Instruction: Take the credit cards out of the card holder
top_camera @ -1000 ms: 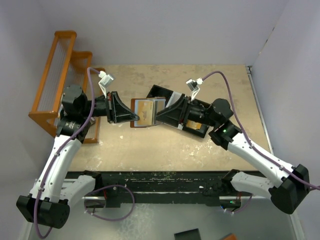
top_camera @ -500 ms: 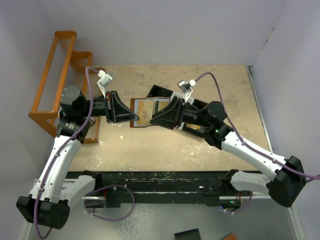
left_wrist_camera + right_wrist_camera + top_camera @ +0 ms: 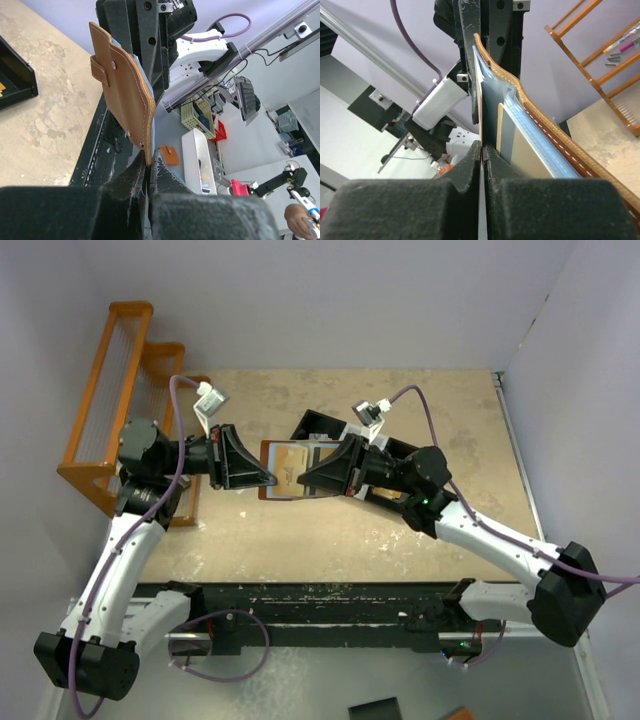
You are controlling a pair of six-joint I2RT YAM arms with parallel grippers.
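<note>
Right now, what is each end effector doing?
Left end effector: closed, holding the card holder.
Right end effector: closed, pinching a credit card.

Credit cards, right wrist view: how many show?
2: one edge-on card pinched in the shut right gripper, one pale-edged card tucked in the card holder beside it. More may be hidden inside.

Robotics lab: walled test table point(image 3: 300, 530); second small robot arm point(image 3: 286, 176) beyond; green basket point(image 3: 198, 113); purple cable point(image 3: 235, 19).
</note>
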